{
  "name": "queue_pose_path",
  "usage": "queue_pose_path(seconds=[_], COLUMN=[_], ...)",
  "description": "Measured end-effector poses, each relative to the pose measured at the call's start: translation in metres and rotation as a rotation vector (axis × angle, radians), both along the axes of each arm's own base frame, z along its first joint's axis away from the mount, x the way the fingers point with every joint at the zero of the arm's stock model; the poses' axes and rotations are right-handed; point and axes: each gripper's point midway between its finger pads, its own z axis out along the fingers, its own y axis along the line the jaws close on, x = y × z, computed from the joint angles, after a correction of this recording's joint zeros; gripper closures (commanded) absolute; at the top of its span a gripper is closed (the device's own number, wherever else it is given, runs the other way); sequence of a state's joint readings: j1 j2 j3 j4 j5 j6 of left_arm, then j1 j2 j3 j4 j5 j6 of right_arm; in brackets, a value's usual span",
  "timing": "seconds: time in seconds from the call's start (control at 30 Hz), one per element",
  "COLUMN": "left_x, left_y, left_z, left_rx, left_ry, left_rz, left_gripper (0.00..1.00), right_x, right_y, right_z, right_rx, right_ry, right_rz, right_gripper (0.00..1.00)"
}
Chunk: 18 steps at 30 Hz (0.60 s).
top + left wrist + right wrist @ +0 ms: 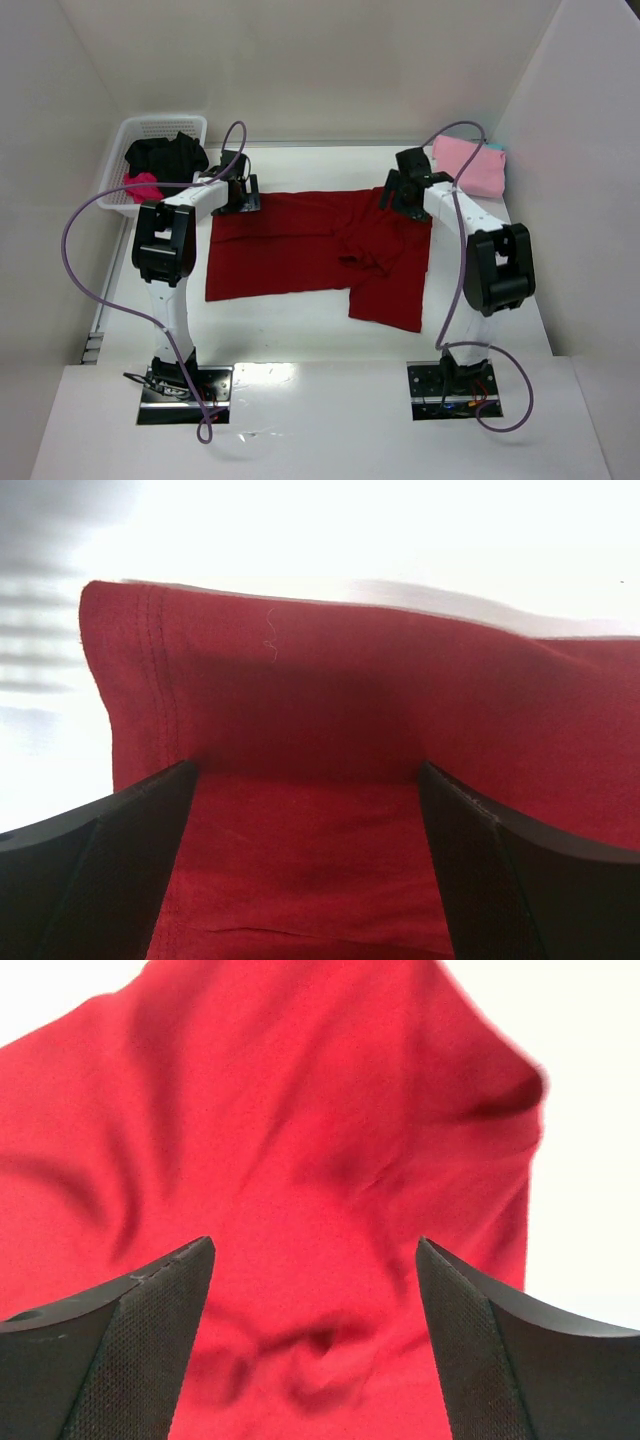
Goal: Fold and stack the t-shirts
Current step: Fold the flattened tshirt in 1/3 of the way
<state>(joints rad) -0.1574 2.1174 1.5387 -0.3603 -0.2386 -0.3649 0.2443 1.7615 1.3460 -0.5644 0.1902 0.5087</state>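
Left gripper (pixel 305 780) stood wide, hemmed corner of dark red t-shirt (pixel 330 700) between and just beyond fingertips. Right gripper (pixel 315 1255) was wide too, rumpled cloth beneath. Judged: pinch both edges evenly (top layer only), lift together. Shirt lay matte, creased under right fingertips.

- Top view: high above and behind the arm bases (pixel 185 385), looking down on the whole worktop (pixel 290 325), with the red shirt (pixel 300 255) at centre.
- Left wrist view: very close, facing the shirt's far-left hem.
- Right wrist view: close, looking down on the shirt's far-right part.
- All three views share the shirt.
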Motion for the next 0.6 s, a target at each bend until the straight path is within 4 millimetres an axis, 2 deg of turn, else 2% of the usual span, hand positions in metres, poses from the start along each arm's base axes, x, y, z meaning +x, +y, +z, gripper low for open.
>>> queue_pose_path(seconds=[0.1, 0.2, 0.3, 0.33, 0.6], left_x=[0.0, 0.0, -0.001, -0.001, -0.001], left_y=[-0.001, -0.001, -0.001, -0.001, -0.002], left_z=[0.0, 0.0, -0.001, -0.001, -0.001], left_rx=[-0.005, -0.011, -0.013, -0.014, -0.016], left_ry=[0.001, 0.004, 0.005, 0.005, 0.005], left_rz=[-0.003, -0.004, -0.006, -0.007, -0.008], left_gripper=[0.01, 0.01, 0.01, 0.01, 0.01], right_x=[0.016, 0.034, 0.043, 0.043, 0.055], right_y=[-0.03, -0.049, -0.053, -0.053, -0.048], right_z=[-0.016, -0.024, -0.034, -0.037, -0.051], right_rx=[-0.029, -0.064, -0.08, -0.085, -0.075], right_ry=[0.014, 0.012, 0.011, 0.019, 0.002], right_rz=[-0.075, -0.116, -0.117, -0.112, -0.085], right_gripper=[0.17, 0.22, 0.29, 0.36, 0.46])
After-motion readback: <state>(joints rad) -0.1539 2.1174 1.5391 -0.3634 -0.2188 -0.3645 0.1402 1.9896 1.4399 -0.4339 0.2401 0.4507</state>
